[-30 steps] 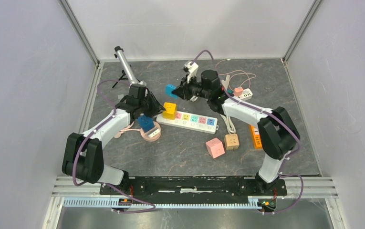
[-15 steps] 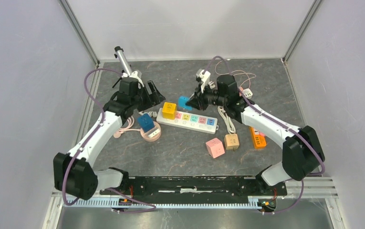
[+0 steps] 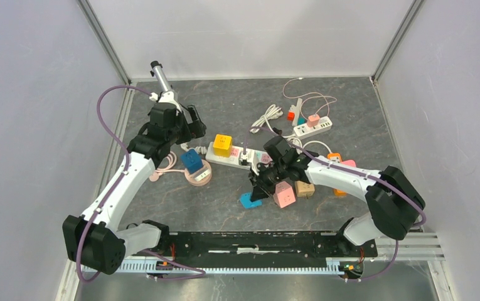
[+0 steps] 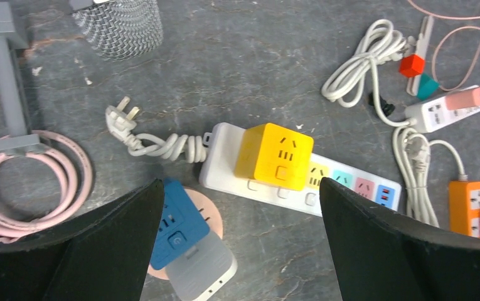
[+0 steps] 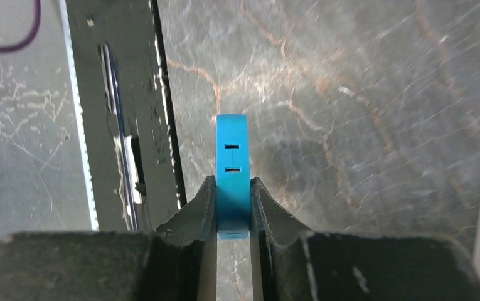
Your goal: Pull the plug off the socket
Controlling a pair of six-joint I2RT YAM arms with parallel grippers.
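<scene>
Blue plug [image 5: 232,141], lower end in sight within clamped right tool [image 5: 232,183]

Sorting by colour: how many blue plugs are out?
2: dark blue plug on the pink disc; bright blue plug in the right fingers. Others may be hidden.

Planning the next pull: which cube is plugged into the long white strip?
The yellow cube, at the strip's cord end; pink cube and tan cube lie loose.

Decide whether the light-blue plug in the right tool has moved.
Yes: the light-blue plug crossed from the far side of the white power strip to its near side.
</scene>
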